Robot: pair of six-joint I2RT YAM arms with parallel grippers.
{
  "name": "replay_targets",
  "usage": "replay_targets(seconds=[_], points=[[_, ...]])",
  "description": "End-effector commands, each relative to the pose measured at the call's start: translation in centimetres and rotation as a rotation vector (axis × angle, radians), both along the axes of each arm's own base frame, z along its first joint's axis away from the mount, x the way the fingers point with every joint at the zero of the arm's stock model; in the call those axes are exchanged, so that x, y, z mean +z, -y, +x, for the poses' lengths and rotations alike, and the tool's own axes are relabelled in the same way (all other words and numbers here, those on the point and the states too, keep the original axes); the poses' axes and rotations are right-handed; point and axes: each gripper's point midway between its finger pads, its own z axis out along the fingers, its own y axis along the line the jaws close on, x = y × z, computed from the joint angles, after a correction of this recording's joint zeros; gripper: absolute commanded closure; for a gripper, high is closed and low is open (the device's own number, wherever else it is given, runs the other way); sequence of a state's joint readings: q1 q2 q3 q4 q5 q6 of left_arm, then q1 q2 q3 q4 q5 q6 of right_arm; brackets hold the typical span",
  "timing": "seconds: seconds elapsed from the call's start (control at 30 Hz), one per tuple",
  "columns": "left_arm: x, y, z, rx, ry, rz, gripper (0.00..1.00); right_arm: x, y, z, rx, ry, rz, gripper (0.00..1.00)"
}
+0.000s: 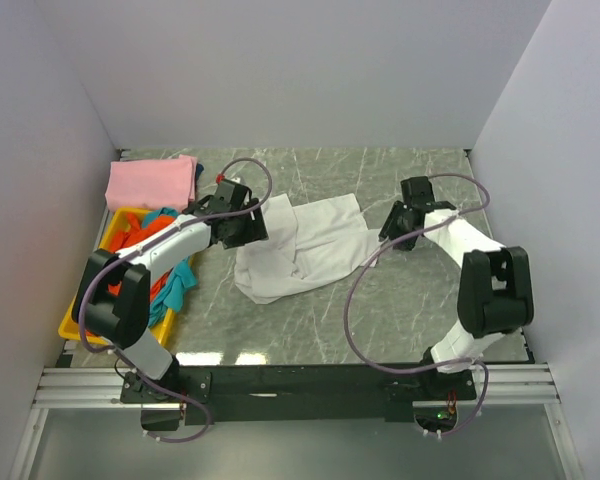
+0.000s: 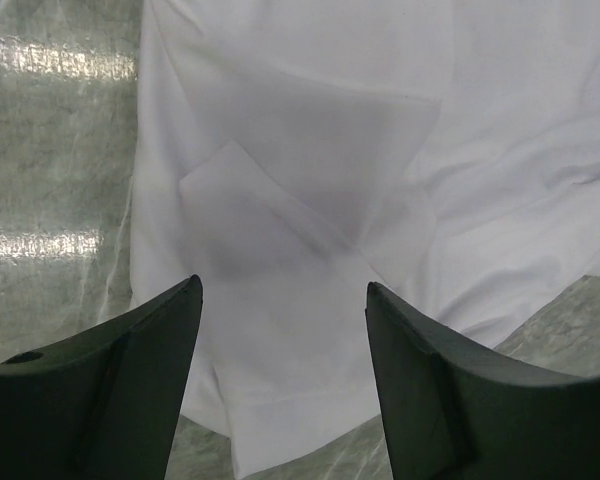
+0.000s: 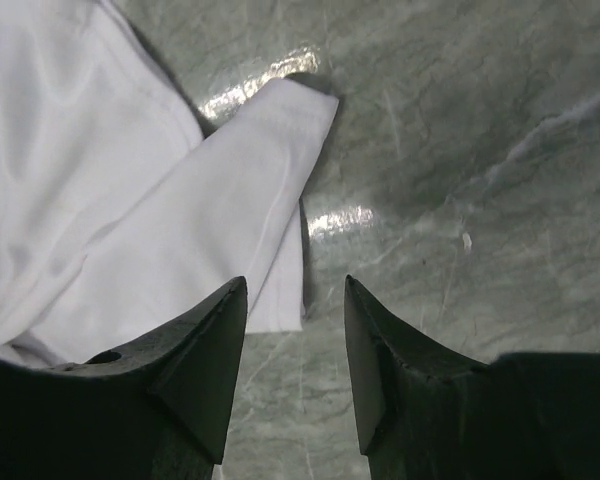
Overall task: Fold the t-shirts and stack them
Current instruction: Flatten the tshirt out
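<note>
**Grey counter, white shirt at centre**

Grey marbled counter [image 1: 400, 300] on my screens, pale walls around it. White shirt [image 1: 310, 250] lies rumpled mid-counter, partly folded over itself. My left fingers [image 1: 252, 226] hover spread above its left side, cloth showing between them, nothing pinched. Right fingers [image 1: 393, 228] stand apart too, by the sleeve at the shirt's right edge, gripping nothing. Pink shirt [image 1: 152, 182] sits folded in the far left corner. Next to it, the tray [image 1: 75, 325] holds an orange-red shirt [image 1: 140, 235] and a teal shirt [image 1: 180, 280], bunched.

Spread t-shirt [image 1: 305, 250] at centre of table [image 1: 400, 300], folded t-shirt [image 1: 150, 183] far left; tray [image 1: 72, 322] before it, heaped t-shirts [image 1: 140, 235] inside
</note>
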State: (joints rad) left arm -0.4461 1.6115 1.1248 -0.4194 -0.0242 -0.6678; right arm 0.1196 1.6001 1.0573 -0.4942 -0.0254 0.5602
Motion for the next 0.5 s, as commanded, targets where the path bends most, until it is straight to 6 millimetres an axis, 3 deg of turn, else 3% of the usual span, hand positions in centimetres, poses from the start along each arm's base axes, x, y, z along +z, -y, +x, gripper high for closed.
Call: replay_targets(seconds=[0.0,0.2,0.47], points=[[-0.3,-0.2,0.0,-0.017,0.018,0.01,0.29,0.8,0.1,3.2,0.018,0.061,-0.003,0.5],[-1.0,0.0,0.0,-0.018,-0.006,0.011,0.31,-0.3,1.2,5.2,0.0,0.057,-0.037,0.5],[-0.8,-0.5,-0.1,-0.006,-0.007,0.028,0.32,-1.9,3.1,6.3,-0.052,0.028,-0.055,0.58]])
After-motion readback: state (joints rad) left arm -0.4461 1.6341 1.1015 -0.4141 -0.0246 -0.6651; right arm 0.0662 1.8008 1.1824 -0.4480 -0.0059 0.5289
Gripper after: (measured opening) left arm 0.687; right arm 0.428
